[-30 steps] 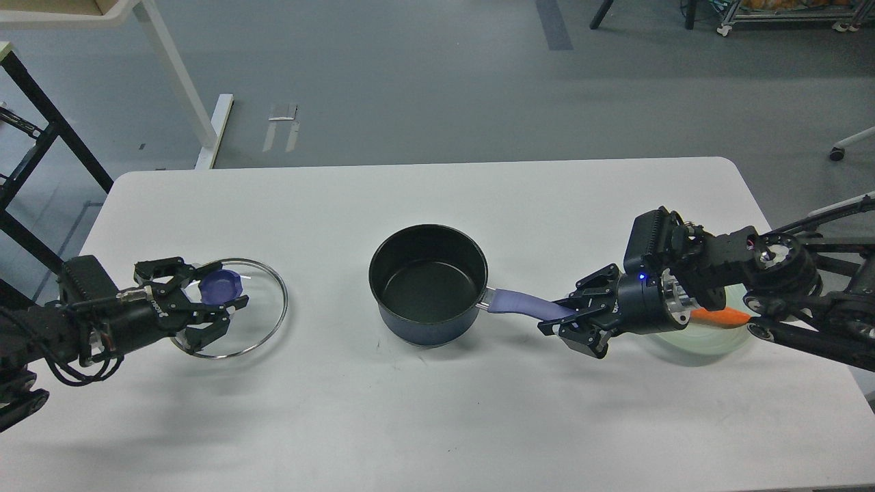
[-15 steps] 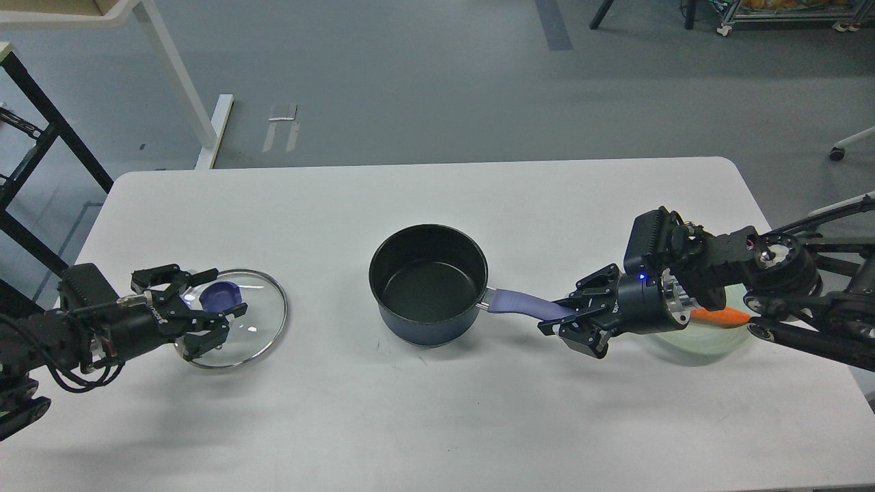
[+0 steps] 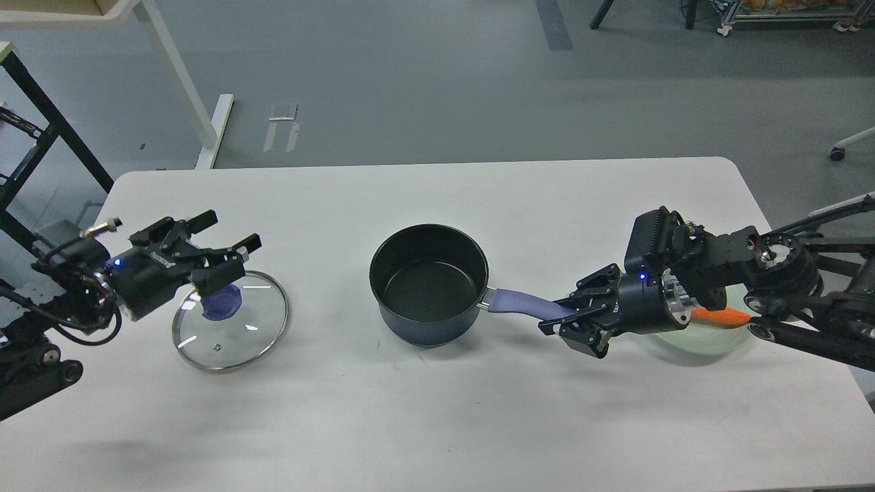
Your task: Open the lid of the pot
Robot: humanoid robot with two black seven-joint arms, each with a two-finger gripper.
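Note:
The dark blue pot (image 3: 429, 285) stands open in the middle of the white table (image 3: 437, 424), its lilac handle (image 3: 530, 305) pointing right. Its glass lid (image 3: 230, 320) with a blue knob (image 3: 222, 302) lies flat on the table at the left, apart from the pot. My left gripper (image 3: 229, 241) is open and empty, lifted just above and behind the lid's knob. My right gripper (image 3: 571, 316) is shut on the far end of the pot handle.
A pale green plate (image 3: 711, 335) with an orange carrot (image 3: 718, 317) lies on the table under my right arm. A white table leg (image 3: 179, 75) and a black frame (image 3: 41, 109) stand on the floor behind the table's left end.
My left gripper has let go of the lid's knob and risen up and back from it. The lid now lies flat on the table. The right arm has not moved.

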